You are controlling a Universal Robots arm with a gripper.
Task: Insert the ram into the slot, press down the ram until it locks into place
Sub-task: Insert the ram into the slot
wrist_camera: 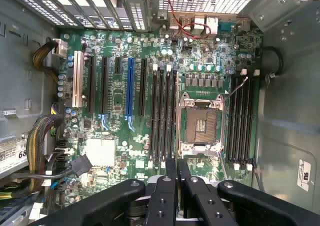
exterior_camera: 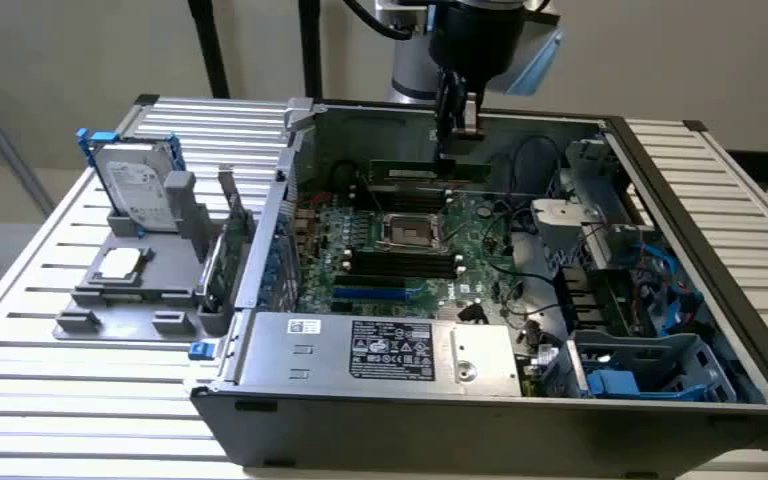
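Observation:
My gripper (exterior_camera: pixel 454 128) hangs inside the open computer case, over the far side of the motherboard (exterior_camera: pixel 478 285). It is shut on the ram (exterior_camera: pixel 418 172), a thin green stick held level on its long edge above the board. In the wrist view the two black fingers (wrist_camera: pixel 170 178) sit close together, and the ram between them shows only as a thin edge. Below them, parallel black memory slots (wrist_camera: pixel 162 116) run on one side of the silver CPU socket (wrist_camera: pixel 199 121). A second group of slots (wrist_camera: pixel 242 118) lies on the other side. The ram touches no slot.
A blue slot (wrist_camera: pixel 130 93) and black expansion slots lie beyond the memory sockets. The power supply (exterior_camera: pixel 384 350) fills the case's near side, and cables and a blue drive cage (exterior_camera: pixel 644 370) fill the exterior view's right. A hard drive (exterior_camera: pixel 137 185) stands on a grey fixture outside the case.

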